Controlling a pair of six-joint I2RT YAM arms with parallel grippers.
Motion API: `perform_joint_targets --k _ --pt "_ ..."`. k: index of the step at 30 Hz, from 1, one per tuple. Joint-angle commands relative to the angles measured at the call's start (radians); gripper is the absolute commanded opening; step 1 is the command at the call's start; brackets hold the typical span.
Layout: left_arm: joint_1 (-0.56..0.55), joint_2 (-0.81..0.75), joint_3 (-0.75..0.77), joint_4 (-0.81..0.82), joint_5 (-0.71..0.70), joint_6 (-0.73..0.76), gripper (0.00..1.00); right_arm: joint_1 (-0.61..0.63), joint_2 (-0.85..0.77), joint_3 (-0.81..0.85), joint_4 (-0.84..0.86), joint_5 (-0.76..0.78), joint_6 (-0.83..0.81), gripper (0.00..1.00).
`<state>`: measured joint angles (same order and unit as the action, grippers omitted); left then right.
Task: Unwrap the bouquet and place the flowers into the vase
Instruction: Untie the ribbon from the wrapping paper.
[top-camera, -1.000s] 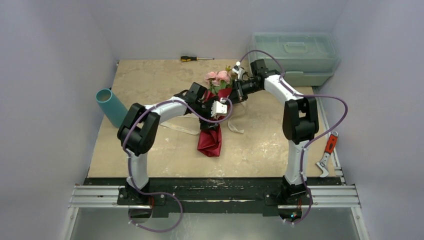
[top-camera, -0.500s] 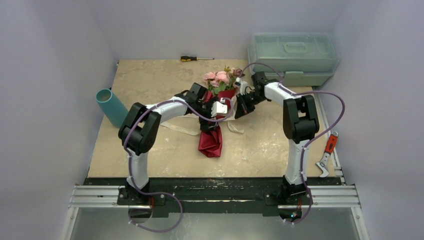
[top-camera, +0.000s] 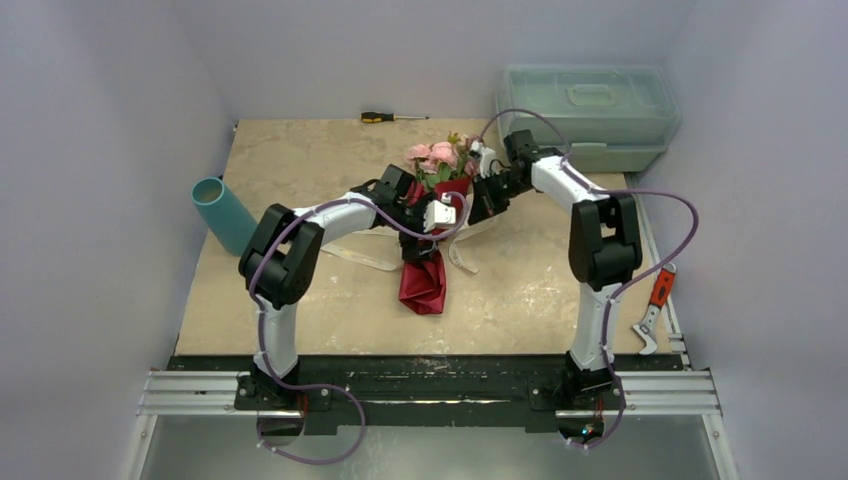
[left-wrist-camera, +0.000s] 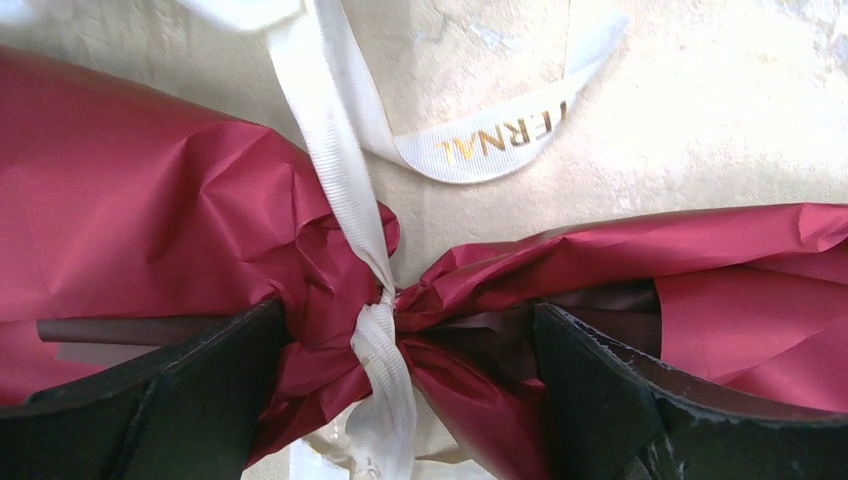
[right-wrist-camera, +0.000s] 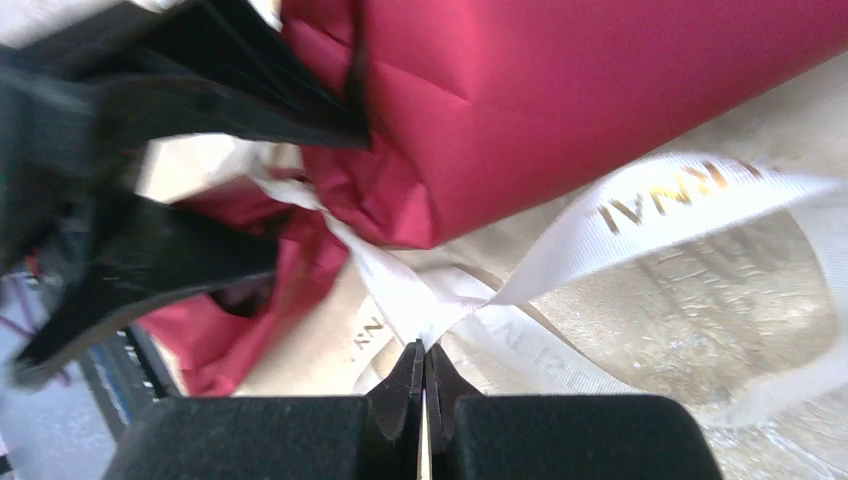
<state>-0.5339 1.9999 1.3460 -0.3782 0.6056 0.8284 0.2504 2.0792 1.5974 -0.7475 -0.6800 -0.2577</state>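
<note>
Beige marbled table top (top-camera: 300, 170) seen from above, with a pale green translucent plastic toolbox (top-camera: 590, 105) at its far right corner. At mid-table lies the bouquet (top-camera: 425, 280), a cone of crumpled maroon paper with its narrow end toward the near edge and its open mouth toward the far edge. The teal-blue cylindrical vase (top-camera: 222, 215) stands at the left edge of the table, well apart from the bouquet. The flowers (top-camera: 435, 155), pink roses with green leaves, project from the far end of the cone, inside the wrapping. A cream woven ribbon (left-wrist-camera: 340, 140) with gold lettering is knotted around the pinched waist of the paper, its loose tails trailing over the table on both sides. The left gripper (left-wrist-camera: 410, 340) stands spread wide, one black finger on each side of the knotted waist, holding nothing. The right gripper (right-wrist-camera: 422, 355), just right of the bouquet, is fully closed with a strand of the ribbon pinched at its tips. A black-and-yellow screwdriver (top-camera: 385, 117) lies at the far edge; a red-handled hand tool (top-camera: 655, 300) lies at the right edge.
</note>
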Motion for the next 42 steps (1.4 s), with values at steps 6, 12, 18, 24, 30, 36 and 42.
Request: perform_joint_targets --k 6,12,18,24,30,36,42 --pt "0.014 0.061 -0.039 -0.126 -0.104 -0.032 0.98 -0.090 -0.079 0.006 -0.016 -0.001 -0.001 0.00" --pt "0.014 0.066 -0.036 -0.132 -0.103 -0.023 0.98 0.042 -0.097 0.006 0.042 -0.116 0.097 0.00" --pt "0.015 0.064 -0.036 -0.134 -0.099 -0.022 0.98 -0.008 -0.061 -0.001 0.017 -0.055 0.033 0.00" --pt "0.017 0.061 -0.037 -0.131 -0.099 -0.023 0.98 -0.160 -0.062 0.053 -0.095 0.023 -0.073 0.00" --pt "0.017 0.058 -0.041 -0.131 -0.095 -0.019 0.98 -0.067 -0.105 -0.031 -0.002 -0.037 0.037 0.00" --pt "0.026 -0.017 -0.079 -0.062 -0.043 -0.034 1.00 -0.005 -0.103 -0.019 0.050 -0.162 0.098 0.11" --pt "0.031 -0.177 -0.159 0.152 0.061 -0.115 1.00 0.065 -0.077 -0.018 0.081 -0.179 0.132 0.28"
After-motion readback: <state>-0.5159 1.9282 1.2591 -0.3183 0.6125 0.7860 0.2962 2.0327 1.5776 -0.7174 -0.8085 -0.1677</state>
